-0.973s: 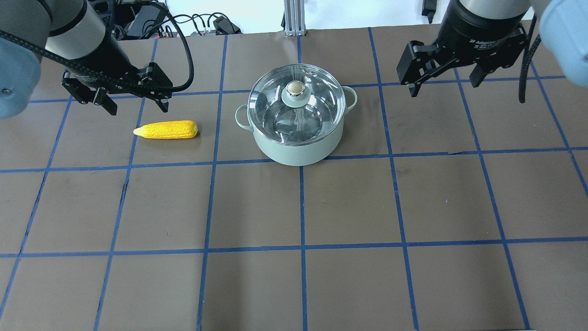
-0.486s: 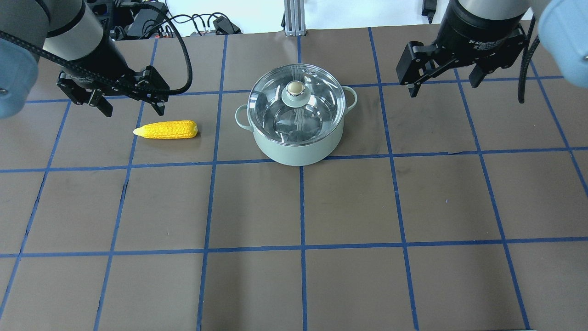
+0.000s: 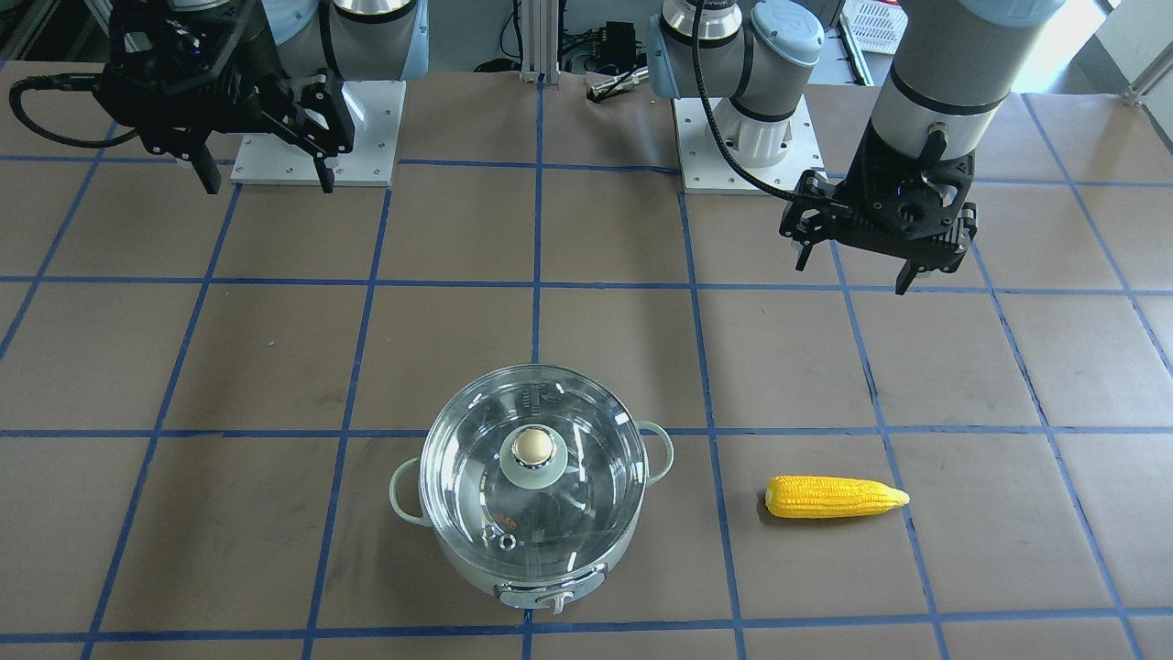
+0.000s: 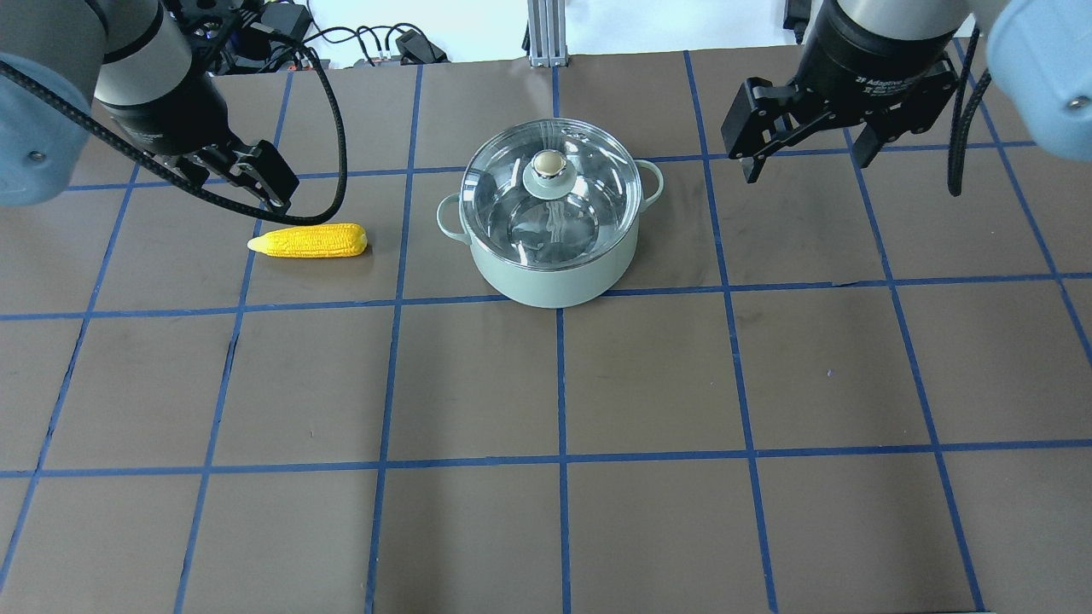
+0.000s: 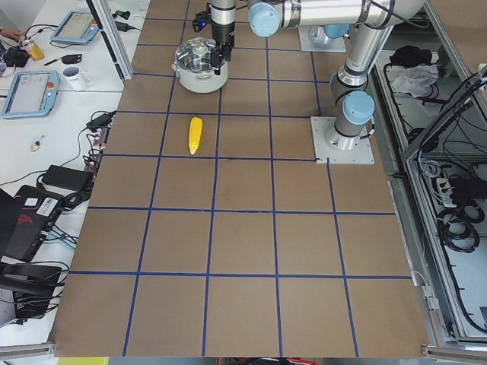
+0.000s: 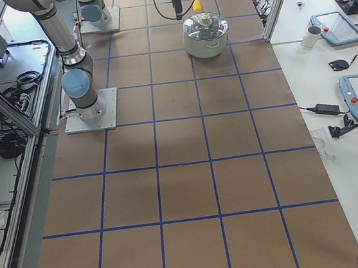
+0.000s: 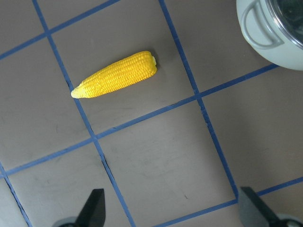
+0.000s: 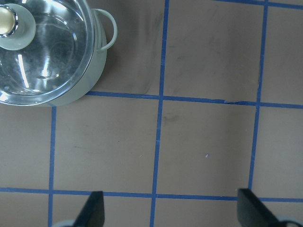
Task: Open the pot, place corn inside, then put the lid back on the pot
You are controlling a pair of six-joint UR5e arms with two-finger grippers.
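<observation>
Lid (image 4: 550, 192) on pot (image 4: 554, 273); corn (image 4: 309, 240) beside.

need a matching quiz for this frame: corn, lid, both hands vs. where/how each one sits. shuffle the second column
Things:
1. corn
2. lid
3. left hand
4. right hand

States:
A. seated on the pot
B. open, in the air, on the pot's side away from the corn
C. lying flat on the table, apart from the pot
D. open, in the air, on the corn's side of the pot

Pairs: 1-C, 2-A, 3-D, 4-B
</observation>
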